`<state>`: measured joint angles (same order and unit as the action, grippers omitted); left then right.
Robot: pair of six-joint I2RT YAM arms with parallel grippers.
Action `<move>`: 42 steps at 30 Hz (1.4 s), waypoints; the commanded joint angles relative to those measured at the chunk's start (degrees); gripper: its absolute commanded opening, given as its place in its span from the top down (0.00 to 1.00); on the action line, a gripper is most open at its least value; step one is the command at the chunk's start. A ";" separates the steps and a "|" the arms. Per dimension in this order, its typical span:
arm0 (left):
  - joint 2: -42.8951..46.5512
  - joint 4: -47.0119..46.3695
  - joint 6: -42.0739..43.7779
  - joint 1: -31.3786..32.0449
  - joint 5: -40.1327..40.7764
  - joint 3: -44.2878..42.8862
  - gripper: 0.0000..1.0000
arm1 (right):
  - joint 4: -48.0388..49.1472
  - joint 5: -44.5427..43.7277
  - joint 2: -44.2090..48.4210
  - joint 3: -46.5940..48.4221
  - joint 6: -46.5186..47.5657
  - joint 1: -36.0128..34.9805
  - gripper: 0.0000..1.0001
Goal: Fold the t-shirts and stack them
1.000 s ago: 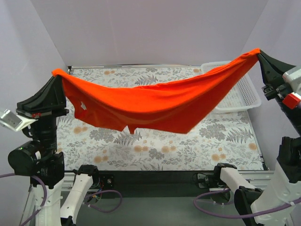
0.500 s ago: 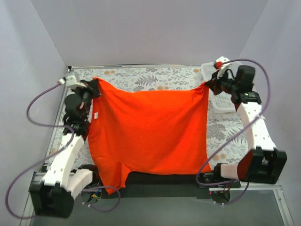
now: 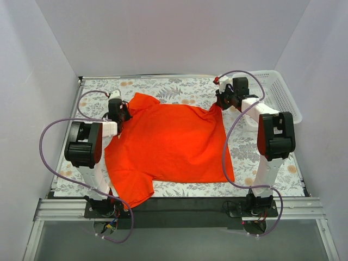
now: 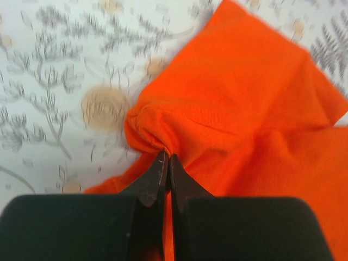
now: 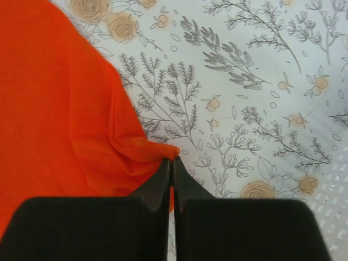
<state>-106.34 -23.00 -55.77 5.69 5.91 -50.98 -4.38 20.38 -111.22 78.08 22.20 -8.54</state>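
One bright orange-red t-shirt (image 3: 168, 144) lies spread on the flower-patterned table, a sleeve at the far left and another at the near left. My left gripper (image 3: 119, 115) is shut on a bunched fold of the shirt at its far left shoulder; in the left wrist view the pinched cloth (image 4: 157, 130) bulges just past the gripper (image 4: 166, 159). My right gripper (image 3: 219, 103) is shut on the shirt's far right corner; in the right wrist view the hem (image 5: 157, 151) sits between the tips of the gripper (image 5: 172, 161).
A white mesh basket (image 3: 277, 95) stands at the table's far right, right of the right arm. Purple cables loop from both arms. The shirt's near sleeve hangs a little over the table's front edge (image 3: 179, 204).
The shirt was held stretched in the air, then hung as a curtain. Now both grippers are low and the shirt lies flat on the table.
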 commanded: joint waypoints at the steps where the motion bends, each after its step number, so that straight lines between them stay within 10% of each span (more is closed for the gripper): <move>1: 0.27 -2.14 2.41 -0.33 2.00 -5.97 1.00 | 3.85 -4.29 -0.22 4.88 -1.19 0.36 0.99; 23: -1.15 14.56 2.95 -0.68 3.84 -10.80 1.00 | -0.62 -6.06 0.39 6.28 0.66 0.27 0.98; 28: 8.42 15.36 1.54 -1.03 3.59 -8.53 0.42 | -3.09 -5.00 4.33 7.27 4.34 0.36 0.26; 34: 11.17 15.96 -0.91 -1.91 -5.80 -10.79 0.32 | -3.87 2.36 9.88 3.83 4.63 0.27 0.21; 42: -18.97 28.89 -1.45 -2.00 -18.92 -44.88 0.33 | -6.69 8.44 6.19 6.03 -1.10 0.27 0.26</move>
<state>-116.22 -2.13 -57.08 3.86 -7.33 -86.37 -9.56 24.67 -104.12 82.72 23.97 -8.27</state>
